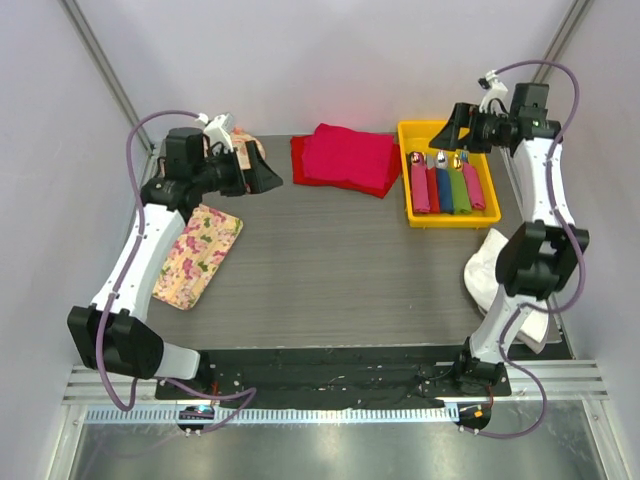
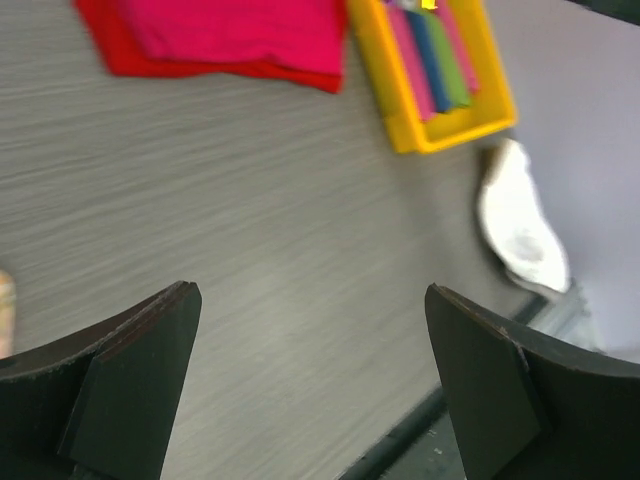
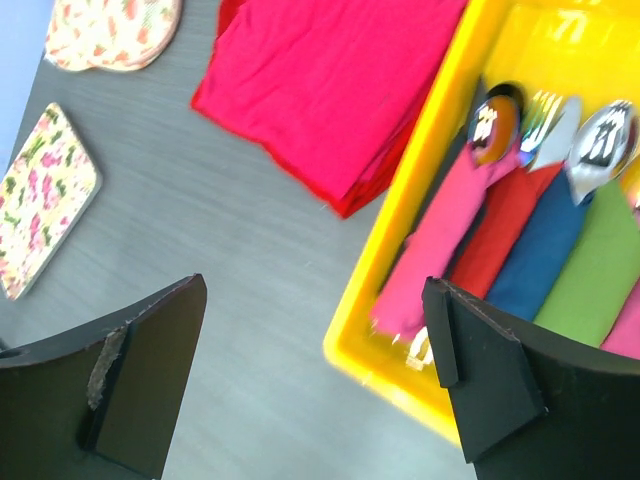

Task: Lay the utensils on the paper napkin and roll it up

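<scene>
grippers empty, rolled cutlery lying in the tray

the left gripper [image 2: 310, 300] and right gripper [image 3: 315, 290] hung with fingers spread wide, holding nothing. the utensils [image 3: 490, 125] sat in the yellow tray [image 1: 450, 222] at the far right, each wrapped in a coloured roll, the pink napkin roll [image 3: 440, 240] leftmost. the job looked finished: no bare cutlery showed. the roll ran near to far, shiny heads towards the back wall.

open table [image 1: 340, 270] middle, tray [image 1: 404, 185], cloths [image 1: 345, 158] behind
</scene>
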